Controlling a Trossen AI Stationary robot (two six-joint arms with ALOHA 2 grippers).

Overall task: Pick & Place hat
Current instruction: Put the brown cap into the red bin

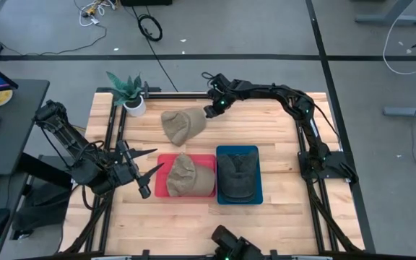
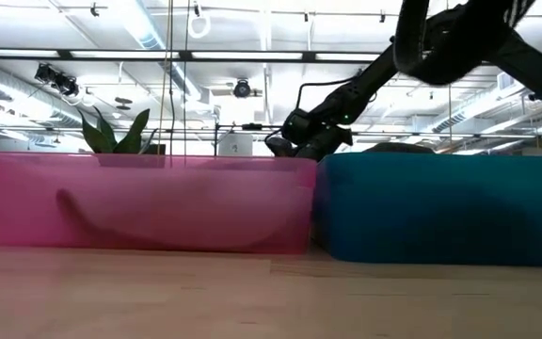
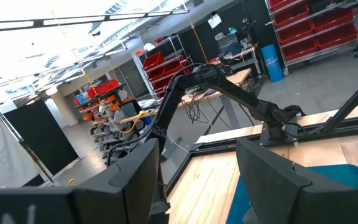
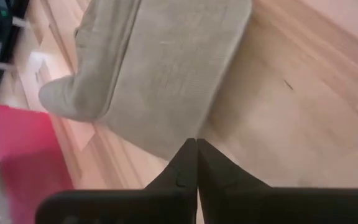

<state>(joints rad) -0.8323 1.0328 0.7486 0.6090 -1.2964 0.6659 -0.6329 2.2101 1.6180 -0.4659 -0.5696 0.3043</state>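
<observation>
A tan hat (image 1: 183, 124) lies on the bare wood near the table's far edge, crown up on the table, brim toward my right gripper (image 1: 209, 111). That gripper is shut at the brim's edge (image 4: 191, 134). A second tan hat (image 1: 183, 175) sits in the pink tray (image 1: 162, 160), and a dark hat (image 1: 237, 175) sits in the blue tray (image 1: 257, 155). My left gripper (image 1: 149, 180) waits open just left of the pink tray, touching nothing. My right gripper pinches the edge of the tan hat's brim (image 4: 188, 135) between its two shut fingertips (image 4: 180, 167), at the end facing the table's right side. The fingers come slanting down from the right and far side. The hat still rests on the table.
A potted plant (image 1: 133, 101) stands at the far left corner, close to the loose hat. The two trays sit side by side in the table's middle. Bare wood lies toward the near edge (image 1: 193, 217) and between the trays and the right arm's base (image 1: 316, 162).
</observation>
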